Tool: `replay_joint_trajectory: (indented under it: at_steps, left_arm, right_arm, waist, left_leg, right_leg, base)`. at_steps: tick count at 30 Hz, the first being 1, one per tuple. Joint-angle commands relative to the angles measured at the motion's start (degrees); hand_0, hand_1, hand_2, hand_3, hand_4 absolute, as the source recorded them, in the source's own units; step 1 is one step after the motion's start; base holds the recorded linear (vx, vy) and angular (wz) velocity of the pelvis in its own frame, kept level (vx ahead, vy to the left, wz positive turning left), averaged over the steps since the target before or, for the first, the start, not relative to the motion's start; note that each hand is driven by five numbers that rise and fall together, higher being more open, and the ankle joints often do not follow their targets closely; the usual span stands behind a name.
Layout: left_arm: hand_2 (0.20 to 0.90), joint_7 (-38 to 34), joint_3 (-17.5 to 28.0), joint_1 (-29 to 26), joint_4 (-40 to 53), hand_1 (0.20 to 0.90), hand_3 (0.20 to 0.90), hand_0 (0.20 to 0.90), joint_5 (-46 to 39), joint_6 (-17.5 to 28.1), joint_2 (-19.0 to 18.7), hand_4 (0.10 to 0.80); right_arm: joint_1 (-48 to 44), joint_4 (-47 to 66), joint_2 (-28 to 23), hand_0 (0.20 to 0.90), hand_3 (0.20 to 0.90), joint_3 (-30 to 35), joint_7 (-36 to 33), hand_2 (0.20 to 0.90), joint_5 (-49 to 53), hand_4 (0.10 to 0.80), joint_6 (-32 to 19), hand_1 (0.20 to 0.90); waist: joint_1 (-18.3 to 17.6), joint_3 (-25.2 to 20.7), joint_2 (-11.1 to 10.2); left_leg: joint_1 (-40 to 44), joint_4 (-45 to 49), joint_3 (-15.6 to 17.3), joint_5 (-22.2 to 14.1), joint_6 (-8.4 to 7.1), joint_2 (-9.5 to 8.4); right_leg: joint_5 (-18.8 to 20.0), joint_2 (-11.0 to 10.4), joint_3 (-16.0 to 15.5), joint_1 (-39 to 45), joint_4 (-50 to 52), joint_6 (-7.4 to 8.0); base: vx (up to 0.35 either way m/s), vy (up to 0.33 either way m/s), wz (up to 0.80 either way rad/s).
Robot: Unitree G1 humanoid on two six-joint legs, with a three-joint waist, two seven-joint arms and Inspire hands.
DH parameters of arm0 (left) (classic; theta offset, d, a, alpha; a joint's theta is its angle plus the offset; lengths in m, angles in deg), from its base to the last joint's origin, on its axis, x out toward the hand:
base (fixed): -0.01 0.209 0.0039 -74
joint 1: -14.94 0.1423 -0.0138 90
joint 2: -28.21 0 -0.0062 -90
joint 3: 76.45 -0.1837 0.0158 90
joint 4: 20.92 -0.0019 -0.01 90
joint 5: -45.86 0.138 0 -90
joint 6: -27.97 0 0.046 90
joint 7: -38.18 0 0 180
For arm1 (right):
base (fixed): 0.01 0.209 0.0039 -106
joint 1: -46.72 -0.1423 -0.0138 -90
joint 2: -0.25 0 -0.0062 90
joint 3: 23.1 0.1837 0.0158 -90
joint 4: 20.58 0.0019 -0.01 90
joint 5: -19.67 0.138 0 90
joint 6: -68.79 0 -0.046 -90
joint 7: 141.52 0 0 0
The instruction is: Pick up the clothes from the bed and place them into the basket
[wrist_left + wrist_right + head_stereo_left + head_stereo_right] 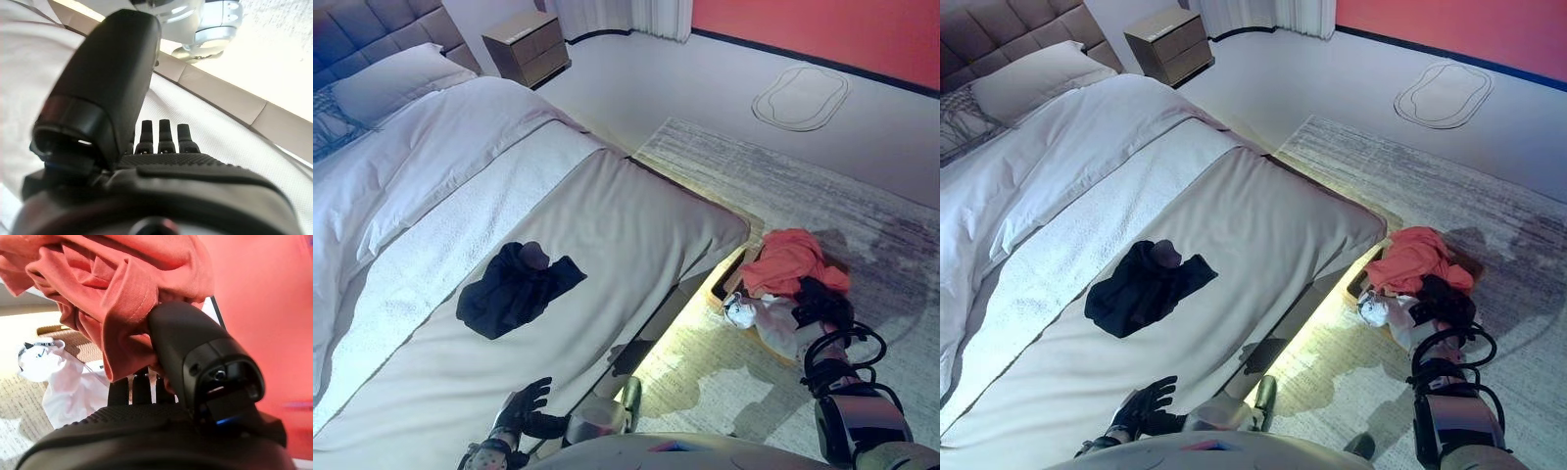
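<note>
A dark garment lies crumpled on the beige foot of the bed. My left hand rests open on the bed's near edge, a little short of that garment; its straight fingers point across the cover. On the floor beside the bed stands a woven basket holding a white garment, with an orange garment held above it. My right hand sits at the basket's near side. The orange garment is gripped between its thumb and its straight fingers.
A pillow and a padded headboard are at the bed's far end, and a wooden nightstand stands beyond. The basket stands on a grey rug. An oval outline marks the floor before a red wall.
</note>
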Motion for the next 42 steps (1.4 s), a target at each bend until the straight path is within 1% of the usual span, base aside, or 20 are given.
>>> replay_joint_trajectory:
  at_steps: [1, 6, 15, 16, 17, 18, 19, 22, 25, 29, 31, 34, 40, 42]
  left_arm:
    - [0.900, -0.8, -4.6, -1.6, -2.2, 0.900, 0.900, 0.900, -1.7, 3.4, -1.5, 0.800]
    - [0.900, -0.8, -4.9, -1.3, -1.6, 0.900, 0.900, 0.900, -1.9, 3.4, -1.4, 0.800]
    - [0.900, -1.2, -5.8, -1.7, -0.3, 0.900, 0.900, 0.900, -2.6, 2.5, -1.4, 0.800]
    - [0.900, -1.2, -5.9, -1.7, 0.1, 0.900, 0.900, 0.900, -2.8, 2.3, -1.4, 0.800]
    - [0.900, -1.2, -5.9, -1.8, 0.3, 0.900, 0.900, 0.900, -3.0, 2.1, -1.5, 0.800]
    - [0.900, -1.2, -6.0, -1.9, 0.4, 0.900, 0.900, 0.900, -3.1, 2.1, -1.5, 0.800]
    - [0.900, -1.2, -6.0, -2.1, 0.3, 0.900, 0.900, 0.900, -3.5, 2.0, -1.5, 0.800]
    - [0.900, -1.4, -5.9, -2.2, 0.2, 0.900, 0.900, 0.900, -3.6, 2.1, -1.4, 0.800]
    - [0.900, -1.4, -5.5, -2.3, -0.2, 0.900, 0.900, 0.900, -3.7, 2.2, -1.5, 0.800]
    - [0.900, -1.1, -5.1, -2.4, 0.0, 0.900, 0.900, 0.900, -3.5, 2.0, -1.7, 0.800]
    - [0.900, -1.1, -5.2, -2.6, 0.1, 0.900, 0.900, 0.900, -3.6, 1.8, -1.8, 0.800]
    - [0.900, -0.9, -5.0, -2.9, -0.1, 0.900, 0.900, 0.900, -3.6, 1.5, -2.0, 0.800]
    - [0.900, -0.8, -4.6, -2.8, -0.2, 0.900, 0.900, 0.900, -3.4, 1.7, -2.3, 0.800]
    - [0.900, -0.9, -4.3, -3.0, -0.3, 0.900, 0.900, 0.900, -3.3, 1.6, -2.3, 0.800]
  right_arm:
    - [-6.3, 2.0, -7.6, 0.300, 0.200, 1.3, -1.4, 0.300, -3.6, 0.100, -3.1, 0.300]
    - [-6.4, -0.4, -10.5, 0.300, 0.200, 2.4, -1.2, 0.300, -4.1, 0.100, -2.2, 0.300]
    - [-6.5, -1.8, -12.3, 0.300, 0.200, 3.3, -1.7, 0.300, -4.0, 0.100, -1.5, 0.300]
    - [-6.6, -1.6, -12.4, 0.712, 0.680, 3.2, -1.6, 0.712, -4.1, 0.580, -1.1, 0.712]
    - [-6.7, -1.4, -12.5, 0.900, 0.900, 3.1, -1.4, 0.900, -3.9, 0.800, -0.7, 0.900]
    - [-6.8, -1.2, -12.6, 0.900, 0.900, 3.0, -1.1, 0.900, -3.9, 0.800, -0.7, 0.900]
    - [-7.2, -1.3, -12.9, 0.900, 0.900, 2.9, 0.8, 0.900, -4.0, 0.800, -0.3, 0.900]
    - [-7.3, -1.0, -13.2, 0.900, 0.900, 2.6, 2.2, 0.900, -4.1, 0.800, 0.1, 0.900]
    - [-7.4, -0.8, -13.3, 0.900, 0.900, 2.1, 3.9, 0.900, -4.5, 0.800, 1.6, 0.900]
    - [-7.0, -0.9, -13.1, 0.900, 0.900, 1.6, 7.5, 0.900, -4.7, 0.800, 2.7, 0.900]
    - [-6.8, -0.9, -12.9, 0.900, 0.900, 1.5, 8.1, 0.900, -4.8, 0.800, 2.9, 0.900]
    - [-6.0, -1.8, -12.1, 0.900, 0.900, 0.9, 10.2, 0.900, -4.8, 0.800, 3.4, 0.900]
    - [-4.4, -2.7, -10.4, 0.900, 0.900, 0.4, 12.2, 0.900, -4.3, 0.800, 3.8, 0.900]
    - [-3.4, -3.3, -8.8, 0.900, 0.900, 0.1, 13.2, 0.900, -3.9, 0.800, 4.0, 0.900]
  waist:
    - [0.9, -2.3, -0.2]
    - [0.5, -2.0, 0.4]
    - [0.0, -1.8, 0.5]
    - [-0.1, -1.7, 0.5]
    - [-0.1, -1.6, 0.6]
    - [-0.2, -1.5, 0.6]
    - [-0.3, -1.5, 0.7]
    - [-0.5, -1.2, 0.6]
    - [-0.8, -1.1, 0.4]
    - [-1.0, -1.2, -0.1]
    - [-1.1, -1.2, -0.2]
    - [-1.2, -1.5, -0.6]
    - [-1.5, -1.8, -1.1]
    - [-1.7, -1.8, -1.4]
  left_leg:
    - [-6.1, 2.8, -0.9, -1.0, -3.06, -0.14]
    - [-5.9, 2.8, -0.8, -1.1, -3.05, -0.46]
    - [-5.3, 2.5, -0.5, -1.2, -3.15, -0.43]
    - [-5.3, 2.5, -0.5, -1.2, -3.17, -0.43]
    - [-5.3, 2.4, -0.5, -1.2, -3.19, -0.44]
    - [-5.4, 2.4, -0.5, -1.1, -3.21, -0.44]
    - [-5.3, 2.2, -0.5, -1.1, -3.26, -0.44]
    - [-5.2, 2.2, -0.4, -1.1, -3.29, -0.40]
    - [-4.9, 1.8, -0.1, -1.1, -3.35, -0.26]
    - [-4.5, 1.5, 0.2, -1.2, -3.39, 0.08]
    - [-4.5, 1.4, 0.2, -1.3, -3.36, 0.12]
    - [-4.1, 1.3, 0.5, -1.5, -3.30, 0.27]
    - [-3.6, 1.1, 0.9, -1.8, -3.19, 0.51]
    - [-3.5, 0.9, 1.0, -1.9, -3.13, 0.57]
  right_leg:
    - [-7.2, 0.4, 0.6, 1.2, 6.5, -0.86]
    - [-7.2, 0.1, 0.7, 0.9, 6.7, -0.82]
    - [-7.2, 0.2, 1.1, 0.9, 6.5, -0.87]
    - [-7.1, 0.2, 1.1, 0.8, 6.5, -0.87]
    - [-7.1, 0.2, 1.1, 0.7, 6.5, -0.87]
    - [-7.1, 0.2, 1.2, 0.6, 6.5, -0.88]
    - [-7.1, 0.2, 1.3, 0.4, 6.4, -0.85]
    - [-7.0, 0.2, 1.4, 0.2, 6.4, -0.88]
    - [-6.9, 0.3, 1.6, 0.1, 6.4, -0.87]
    - [-6.9, 0.5, 1.7, 0.1, 6.2, -0.84]
    - [-6.8, 0.5, 1.7, 0.0, 6.2, -0.82]
    - [-6.7, 0.7, 1.8, 0.2, 5.9, -0.75]
    - [-6.6, 1.0, 2.1, 0.4, 5.5, -0.74]
    - [-6.5, 1.2, 2.3, 0.4, 5.3, -0.65]
  base:
    - [0.000, 0.000, 0.00]
    - [0.000, 0.000, 0.00]
    - [0.000, 0.000, 0.00]
    - [-0.031, -0.009, -0.01]
    - [-0.039, -0.006, -0.01]
    - [-0.057, -0.001, -0.01]
    - [-0.048, 0.002, -0.01]
    - [-0.017, 0.002, -0.01]
    - [0.000, 0.000, 0.00]
    - [0.000, 0.000, 0.00]
    - [0.000, 0.000, 0.00]
    - [0.000, 0.000, 0.00]
    - [-0.005, -0.001, 0.00]
    - [-0.039, -0.012, 0.00]
